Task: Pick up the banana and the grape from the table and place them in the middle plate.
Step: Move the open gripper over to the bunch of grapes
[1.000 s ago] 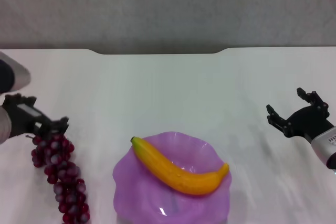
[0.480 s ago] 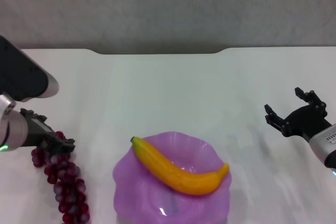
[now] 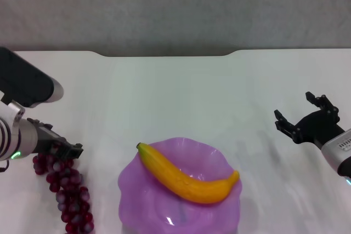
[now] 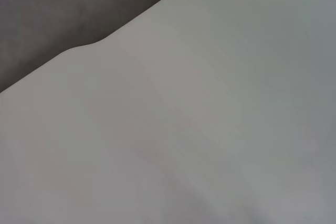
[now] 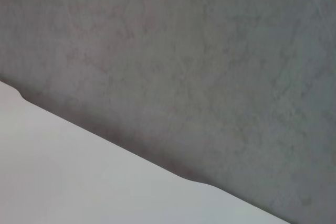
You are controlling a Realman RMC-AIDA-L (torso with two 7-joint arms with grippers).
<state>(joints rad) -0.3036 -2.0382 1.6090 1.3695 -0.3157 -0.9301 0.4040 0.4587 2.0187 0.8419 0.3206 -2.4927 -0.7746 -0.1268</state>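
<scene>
The yellow banana [image 3: 186, 180] lies across the purple middle plate [image 3: 129, 200] at the front centre of the white table [image 3: 175, 97]. The grape [image 3: 70, 190], a long dark red bunch, lies on the table left of the plate. My left gripper [image 3: 61, 149] is well above the grapes, overlapping the far end of the bunch in the head view. My right gripper [image 3: 300, 111] hovers open and empty over the table's right side, well clear of the plate. Both wrist views show only the table [image 4: 210, 129] and the grey wall.
The table's notched far edge [image 3: 164, 54] runs along the grey wall [image 3: 175, 4]. The left arm's dark and silver links [image 3: 24, 83] hang over the table's left side. The right wrist view shows the table edge [image 5: 52, 171] under the wall.
My left arm has swung in and its gripper has come down, still well above the grape bunch. The right gripper has drifted slightly left. The banana and plate are unmoved.
</scene>
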